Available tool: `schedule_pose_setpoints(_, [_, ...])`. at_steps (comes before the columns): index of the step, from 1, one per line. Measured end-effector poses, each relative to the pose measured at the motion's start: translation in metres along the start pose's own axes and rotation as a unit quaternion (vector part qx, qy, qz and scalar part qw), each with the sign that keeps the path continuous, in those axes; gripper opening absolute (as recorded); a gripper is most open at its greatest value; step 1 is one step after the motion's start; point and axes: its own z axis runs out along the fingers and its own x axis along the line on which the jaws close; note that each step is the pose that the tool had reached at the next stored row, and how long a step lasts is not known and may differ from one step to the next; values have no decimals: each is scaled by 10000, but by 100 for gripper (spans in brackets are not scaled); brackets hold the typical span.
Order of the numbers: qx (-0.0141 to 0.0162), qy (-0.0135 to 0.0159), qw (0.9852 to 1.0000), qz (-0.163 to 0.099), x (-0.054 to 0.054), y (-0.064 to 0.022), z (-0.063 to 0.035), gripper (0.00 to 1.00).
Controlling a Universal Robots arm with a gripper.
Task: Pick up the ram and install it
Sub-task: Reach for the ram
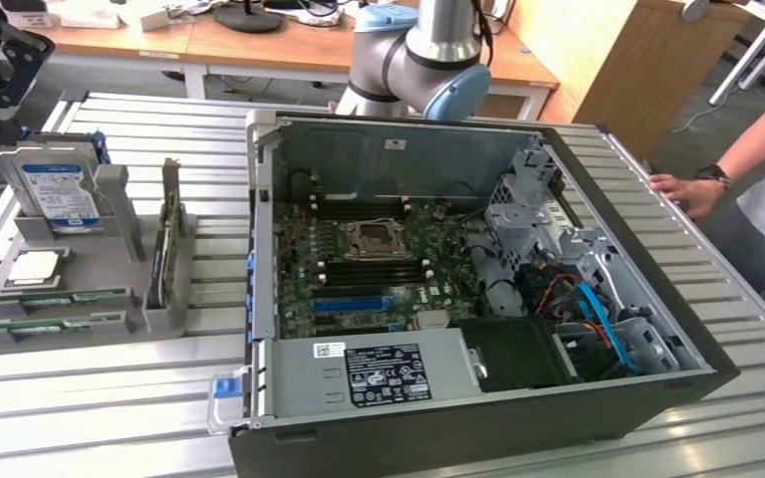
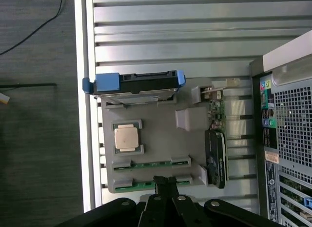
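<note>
My jaws are pressed together and pinch nothing. In the wrist view they hang over the grey tray [image 2: 161, 139], with their tips above the outer ram stick [image 2: 127, 184]. I cannot tell whether they touch it.

That stick stands on its long edge in its slot along the tray's edge. The inner ram stick [image 2: 151, 163] stands in the next slot, parallel and just beside it. Beyond the inner stick, the square silver processor [image 2: 126, 137] sits in its own pocket. Past that, the hard drive [image 2: 136, 83] with its blue rails stands on edge at the far end of the tray. The dark expansion card [image 2: 216, 156] stands upright in the slot on the side of the tray nearest the computer case [image 1: 489, 438].

In the exterior view, the tray rests on the slatted metal table [image 1: 104, 418], towards the exterior view's left. The open case is just beside it, in the middle of the table. Inside the case the green motherboard [image 1: 356, 289] lies exposed, with long dark slots on either side of its square socket [image 1: 374, 239]. My arm [image 1: 422, 55] rises behind the back wall of the case. At the exterior view's right, a person's hand [image 1: 681, 189] rests on the table's edge, apart from the case.
</note>
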Motion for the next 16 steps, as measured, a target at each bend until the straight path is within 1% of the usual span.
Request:
schedule_pose_setpoints(5, [0, 1, 10000, 1, 1, -1, -1, 11])
schedule_pose_setpoints(16, [0, 0, 10000, 0, -7, -103, -5, 11])
